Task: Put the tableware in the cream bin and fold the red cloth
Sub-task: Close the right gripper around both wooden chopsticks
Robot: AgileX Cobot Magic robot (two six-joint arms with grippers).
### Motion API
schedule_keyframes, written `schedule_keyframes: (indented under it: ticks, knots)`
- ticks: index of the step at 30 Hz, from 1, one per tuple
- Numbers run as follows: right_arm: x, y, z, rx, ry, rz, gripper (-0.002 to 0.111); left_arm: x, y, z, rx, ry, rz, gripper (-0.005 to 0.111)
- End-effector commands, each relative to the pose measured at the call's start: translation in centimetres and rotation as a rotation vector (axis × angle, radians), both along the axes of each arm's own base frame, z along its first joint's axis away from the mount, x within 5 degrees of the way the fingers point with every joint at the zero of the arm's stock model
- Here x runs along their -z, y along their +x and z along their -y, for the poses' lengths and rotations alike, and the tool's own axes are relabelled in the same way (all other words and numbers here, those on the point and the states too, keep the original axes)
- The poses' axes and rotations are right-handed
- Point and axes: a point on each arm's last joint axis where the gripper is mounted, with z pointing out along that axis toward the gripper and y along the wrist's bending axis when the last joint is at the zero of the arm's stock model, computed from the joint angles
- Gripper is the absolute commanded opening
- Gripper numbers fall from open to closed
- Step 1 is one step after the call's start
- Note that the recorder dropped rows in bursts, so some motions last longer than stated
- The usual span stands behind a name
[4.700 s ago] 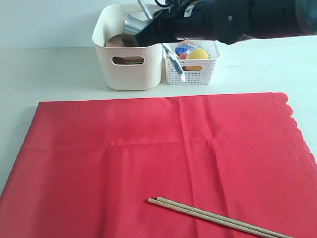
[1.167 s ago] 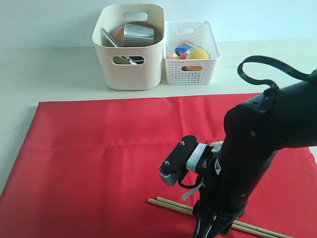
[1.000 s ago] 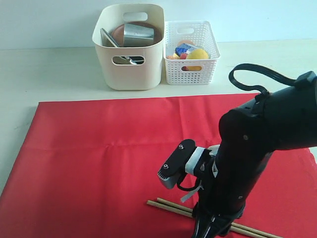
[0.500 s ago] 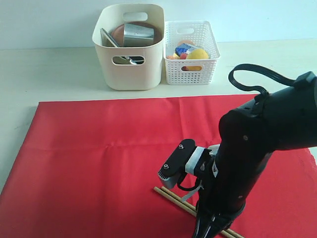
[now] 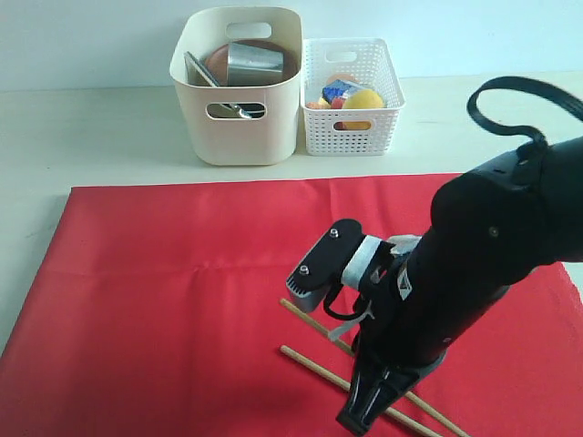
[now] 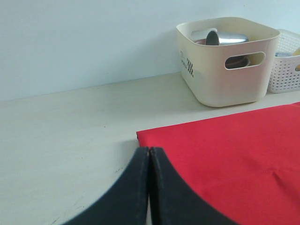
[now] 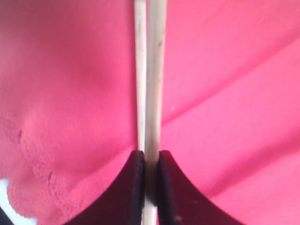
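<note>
Starting with the exterior view: where are the chopsticks (image 5: 314, 367)?
— One is on the red cloth (image 5: 164, 273), close to its near edge, and the other is held just above the cloth, with their tips splayed apart. The right gripper (image 5: 361, 417) points down and holds the raised one.

And the cream bin (image 5: 235, 137)?
— At the far edge of the tabletop (image 5: 91, 127), just beside the white lattice basket (image 5: 351, 132). A steel cup (image 5: 253, 62) and a brown plate (image 5: 217, 60) sit inside it.

Left wrist view?
— The left gripper (image 6: 149, 151) has its jaws pressed together on nothing. It is over bare tabletop (image 6: 61, 131), just off a corner of the red cloth (image 6: 234, 150). The cream bin (image 6: 220, 79) stands beyond.

Right wrist view?
— The right gripper (image 7: 146, 155) is clamped on one of the chopsticks (image 7: 154, 70). The thicker-looking one runs between the jaws and the thinner lies on the cloth below, not gripped. The red cloth (image 7: 70, 70) lies beneath, its scalloped edge showing.
</note>
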Motion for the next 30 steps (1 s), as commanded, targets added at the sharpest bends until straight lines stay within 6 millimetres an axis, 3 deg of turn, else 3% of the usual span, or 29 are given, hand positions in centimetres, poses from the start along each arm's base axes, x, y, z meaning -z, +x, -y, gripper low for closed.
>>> schedule_keyframes:
  ticks: [1,7,18,30]
  knots:
    - [-1.2,0.2,-0.2,0.014,0.065,0.069,0.0,0.1,0.0,0.0,-0.001,-0.001,0.005,0.002]
    - [-0.4,0.2,-0.1,-0.006,0.021,0.043,0.0,0.1,0.0,0.0,-0.001,-0.001,0.005,0.002]
    - [3.3,-0.1,0.0,0.005,-0.111,-0.104,0.0,0.1,0.0,0.0,-0.001,-0.001,0.005,0.002]
    - [3.5,-0.1,0.1,0.022,-0.122,-0.115,0.029,0.1,0.0,0.0,-0.001,-0.001,0.005,0.002]
